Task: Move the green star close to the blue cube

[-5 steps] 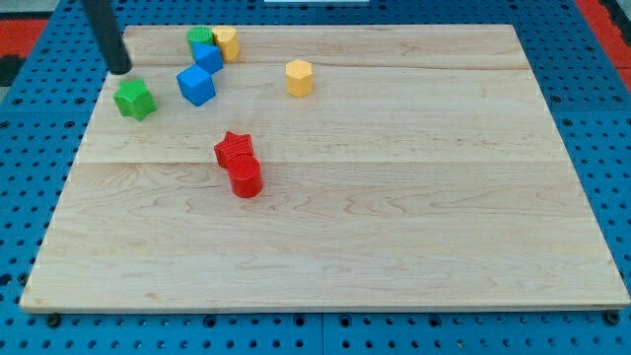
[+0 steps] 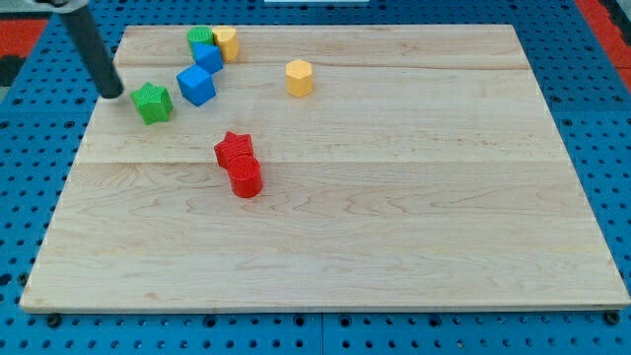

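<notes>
The green star [image 2: 153,103] lies on the wooden board near the view's upper left. The blue cube [image 2: 196,86] stands just to its upper right, a small gap apart. My tip [image 2: 112,92] rests on the board's left edge, just left of the green star and apart from it. The dark rod rises from it toward the view's top left.
A second blue block [image 2: 208,57], a green block [image 2: 200,40] and a yellow block [image 2: 227,42] cluster above the blue cube. A yellow hexagonal block [image 2: 299,77] lies further right. A red star [image 2: 234,150] and red cylinder [image 2: 245,177] touch near the board's middle.
The green star has slid right, closer to the blue cube. My tip has moved down and slightly left along the board's left edge.
</notes>
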### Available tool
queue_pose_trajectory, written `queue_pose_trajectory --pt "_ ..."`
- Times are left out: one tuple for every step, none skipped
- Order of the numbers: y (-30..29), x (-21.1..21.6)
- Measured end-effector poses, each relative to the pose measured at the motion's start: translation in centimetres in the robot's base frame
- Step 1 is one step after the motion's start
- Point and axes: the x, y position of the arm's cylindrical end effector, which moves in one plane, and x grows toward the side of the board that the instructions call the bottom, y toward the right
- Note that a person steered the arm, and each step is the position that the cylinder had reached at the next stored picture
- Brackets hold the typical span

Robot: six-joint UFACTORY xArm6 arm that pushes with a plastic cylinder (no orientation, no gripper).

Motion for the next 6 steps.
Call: queue_pose_trajectory --pt "4.3 4.0" --pt "6.5 4.2" --pt "2.2 6.1" --pt "3.4 11.4" --pt "9.8 11.4" --pt "10.2 7.7"
